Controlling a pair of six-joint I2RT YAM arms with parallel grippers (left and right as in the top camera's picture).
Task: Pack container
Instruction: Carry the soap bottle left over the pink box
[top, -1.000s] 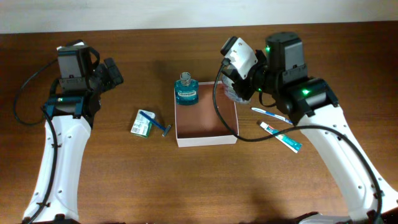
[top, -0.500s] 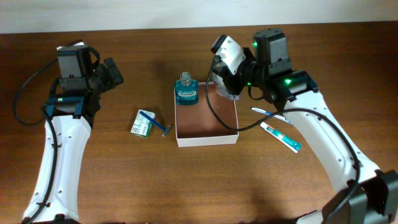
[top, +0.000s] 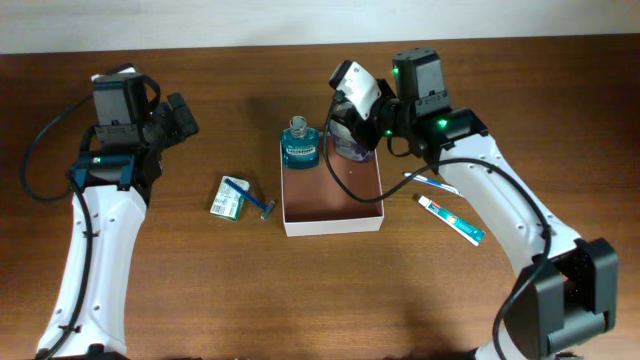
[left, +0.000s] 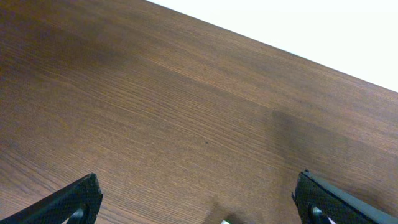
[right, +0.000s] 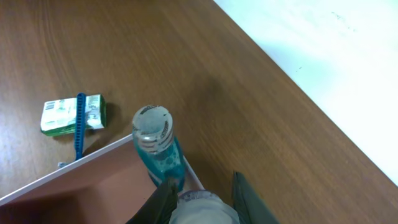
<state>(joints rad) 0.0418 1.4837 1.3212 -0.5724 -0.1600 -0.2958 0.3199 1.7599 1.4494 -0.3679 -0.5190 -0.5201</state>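
The right gripper (top: 348, 136), clamped on a pale bottle (top: 352, 152), has swung left from beside the container (top: 335, 225) at table centre to above its far-right corner, ready for lowering beside the blue bottle (top: 299, 148).

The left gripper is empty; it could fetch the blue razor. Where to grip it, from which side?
Take the blue razor from above, probably, closing across its handle where it crosses the green-white packet: it lies flat, and the packet raises it there.

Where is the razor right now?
In the overhead view the razor lies just left of the container, its handle across the green-white packet.
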